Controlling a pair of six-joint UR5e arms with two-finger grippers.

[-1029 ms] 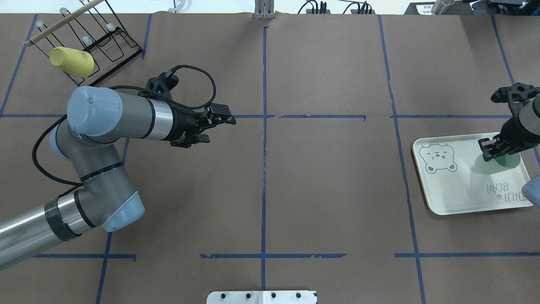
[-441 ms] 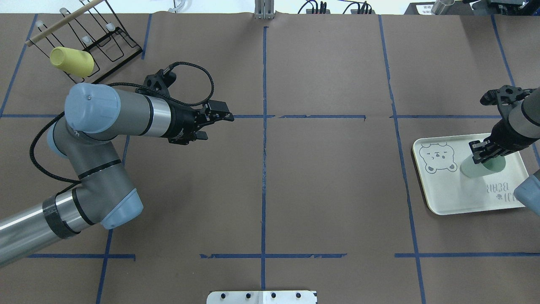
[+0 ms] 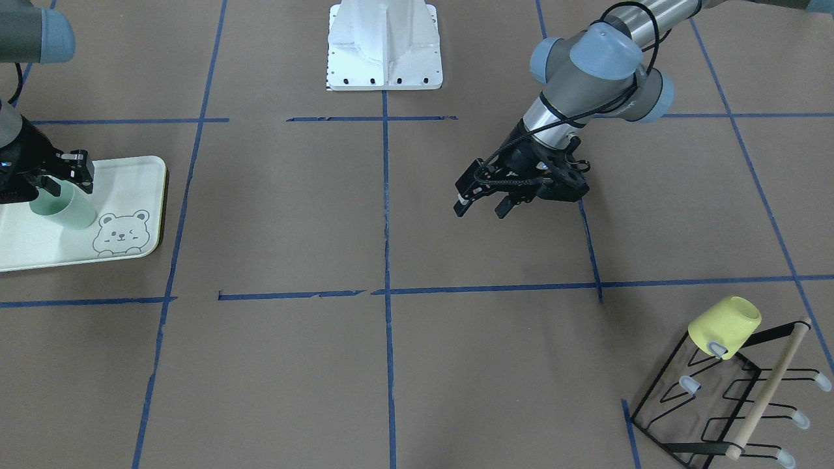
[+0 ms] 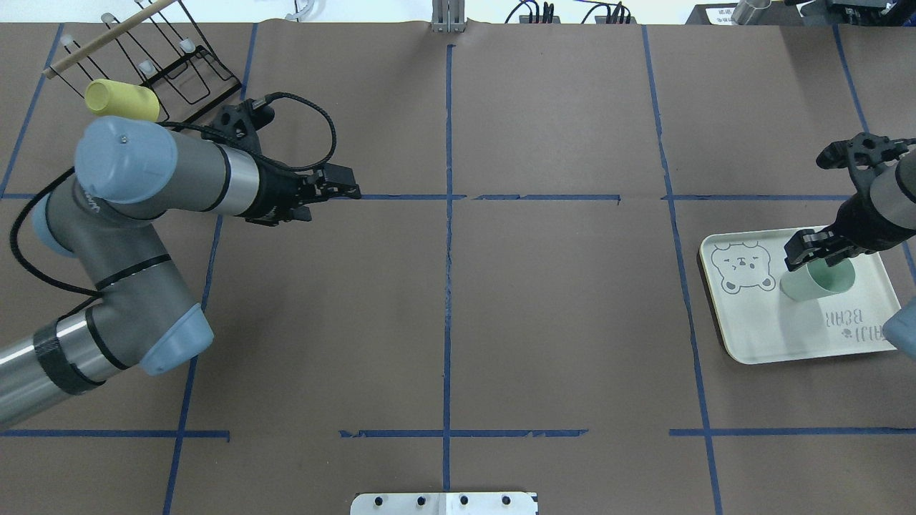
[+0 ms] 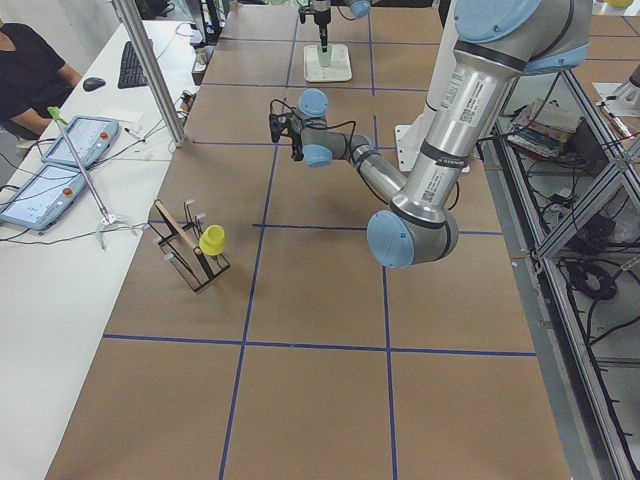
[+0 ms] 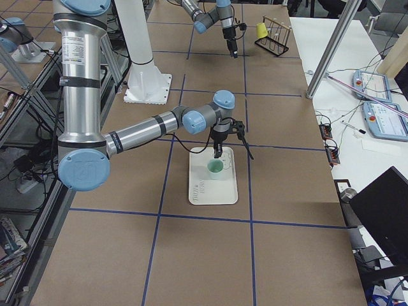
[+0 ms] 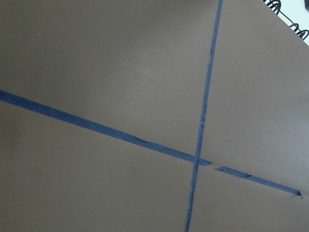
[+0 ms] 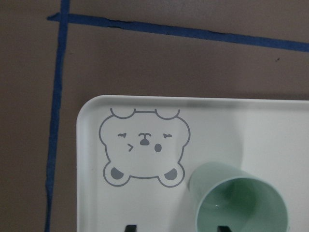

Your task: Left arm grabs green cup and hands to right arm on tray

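Observation:
The green cup (image 4: 819, 280) stands upright, mouth up, on the tray (image 4: 769, 332) beside the bear drawing. It also shows in the front view (image 3: 73, 210) and in the right wrist view (image 8: 239, 203). My right gripper (image 4: 807, 252) hangs just above the cup's rim. Its jaws are open and touch nothing; in the right wrist view (image 8: 175, 227) only the two tips show. My left gripper (image 4: 348, 192) is open and empty over the bare table left of centre, far from the tray. It also shows in the front view (image 3: 481, 210).
A yellow cup (image 4: 122, 100) hangs on a black wire rack (image 4: 182, 61) with a wooden stick at the far left corner. The robot's white base plate (image 4: 444, 503) is at the near edge. Blue tape lines cross the brown table cover.
The right gripper swung the tilted green cup leftward, stood it upright on the tray, let go and rose slightly. The left arm drew back to the left.

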